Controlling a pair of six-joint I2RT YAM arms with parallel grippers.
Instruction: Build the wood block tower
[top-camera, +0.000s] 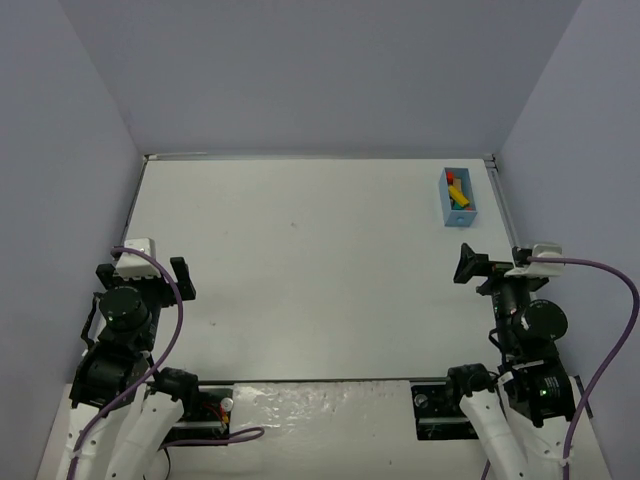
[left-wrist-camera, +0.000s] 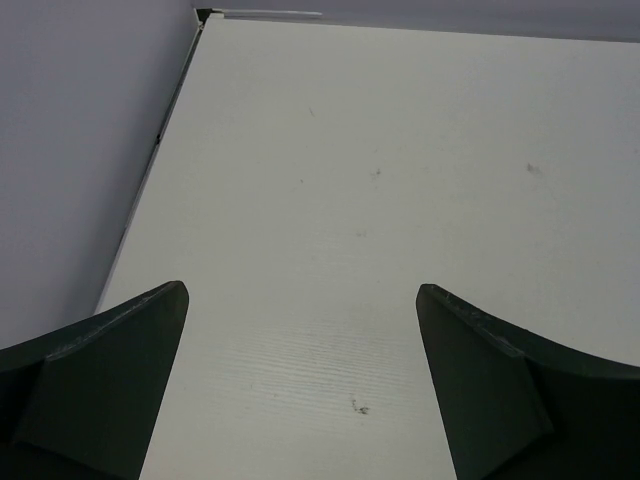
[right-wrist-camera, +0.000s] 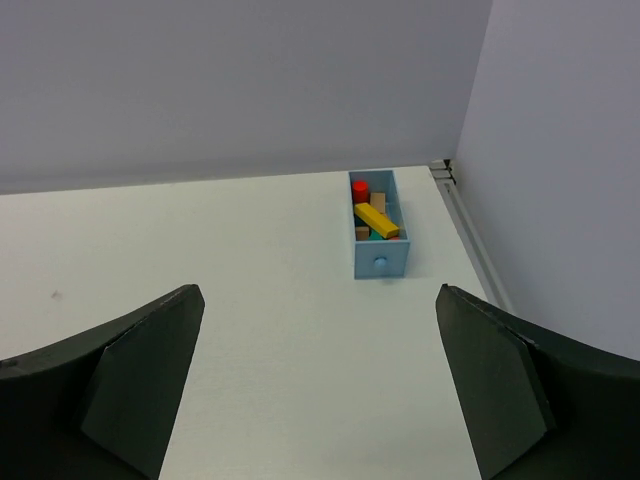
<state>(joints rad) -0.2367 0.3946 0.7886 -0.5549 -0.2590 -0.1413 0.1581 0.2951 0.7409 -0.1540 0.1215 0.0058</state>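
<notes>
Light-blue and small, the bin (top-camera: 461, 219) sits on the white tabletop (top-camera: 300, 250) close to the far right corner, its long sides running along the right edge. Your wood blocks (top-camera: 457, 190) all lie loose inside it, jumbled rather than stacked.

From the right wrist view you can pick out:
- a red cylinder (right-wrist-camera: 360, 190) at the far end of the bin
- a tan piece (right-wrist-camera: 378, 201) just beside the red cylinder
- a long yellow block (right-wrist-camera: 377, 221) lying slantwise across the middle
- a bit of teal (right-wrist-camera: 373, 236) showing under the yellow block toward the near end

A small round knob (right-wrist-camera: 380, 263) sits on the bin's near wall.

Your right gripper (right-wrist-camera: 318, 290) hangs near the right edge, in the near half of the tabletop and well apart from the bin, which its camera faces. Its fingers are released and spread wide, with only bare tabletop between them.

Your left gripper (left-wrist-camera: 300, 290) hangs near the left edge, also in the near half. Its fingers are likewise spread wide and grasp nothing. Its camera looks along the left edge toward the far left corner, across plain white surface with a few faint specks.
</notes>
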